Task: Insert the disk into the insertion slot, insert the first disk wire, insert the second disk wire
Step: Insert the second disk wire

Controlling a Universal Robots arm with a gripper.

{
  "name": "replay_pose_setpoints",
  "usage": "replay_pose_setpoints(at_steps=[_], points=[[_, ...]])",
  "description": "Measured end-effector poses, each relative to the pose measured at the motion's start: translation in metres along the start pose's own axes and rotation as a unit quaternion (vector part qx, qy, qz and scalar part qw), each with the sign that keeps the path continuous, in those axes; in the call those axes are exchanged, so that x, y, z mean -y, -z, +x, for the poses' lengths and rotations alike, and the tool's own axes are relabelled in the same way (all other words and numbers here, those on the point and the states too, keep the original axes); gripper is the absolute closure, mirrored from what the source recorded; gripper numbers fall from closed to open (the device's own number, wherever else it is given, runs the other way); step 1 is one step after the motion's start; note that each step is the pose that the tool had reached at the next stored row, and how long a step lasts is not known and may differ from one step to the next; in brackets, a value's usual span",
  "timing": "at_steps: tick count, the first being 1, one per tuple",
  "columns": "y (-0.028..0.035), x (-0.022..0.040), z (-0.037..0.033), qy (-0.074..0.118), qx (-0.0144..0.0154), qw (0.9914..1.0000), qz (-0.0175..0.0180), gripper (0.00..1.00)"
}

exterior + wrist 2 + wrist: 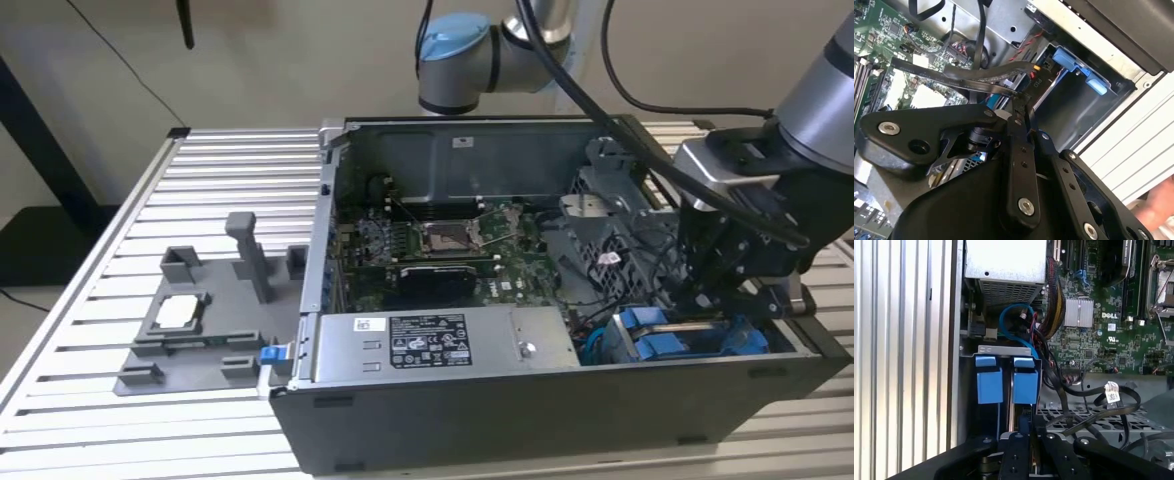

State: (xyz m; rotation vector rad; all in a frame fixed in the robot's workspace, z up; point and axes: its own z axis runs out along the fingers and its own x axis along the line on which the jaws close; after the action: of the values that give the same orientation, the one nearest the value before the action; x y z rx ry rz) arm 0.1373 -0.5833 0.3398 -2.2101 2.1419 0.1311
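I see the gripper [714, 300] low in the case's [534, 400] lower-right corner in the exterior view, its tips pinched together on a flat black disk wire [976, 75]. The disk [663, 346], in its blue carrier, sits in the insertion slot [985, 349] just beneath.

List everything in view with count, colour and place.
Computer case: one, dark grey, on the table.
Table: one, silver, under the case.
Power-supply box: one, grey, case's near side.
Motherboard: one, green, inside the case.
Insertion slot: one, dark grey, case corner, exterior view's right.
Blue pieces: several, blue, at the slot.
Cables: several, black, beside the slot.
Fixture: one, grey, on the table, exterior view's left.
Arm: one, grey and blue, behind the case.
Gripper: one, black, inside the case at the slot.
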Motion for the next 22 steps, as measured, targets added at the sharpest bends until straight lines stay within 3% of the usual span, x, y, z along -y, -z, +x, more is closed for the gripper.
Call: replay_pose_setpoints(at_steps=[10,14,19,22], points=[[-0.0036,0.0009,0.0022,-0.002,0.0007,1.00000,-0.0011,0.84],[-0.0033,0.0009,0.0023,-0.002,0.0008,1.00000,-0.0012,0.76],[0.0088,0.0007,0.0010,-0.002,0.0007,1.00000,-0.0011,0.76],[0.0101,0.0006,0.0008,-0.002,0.0009,1.00000,-0.0011,0.76]])
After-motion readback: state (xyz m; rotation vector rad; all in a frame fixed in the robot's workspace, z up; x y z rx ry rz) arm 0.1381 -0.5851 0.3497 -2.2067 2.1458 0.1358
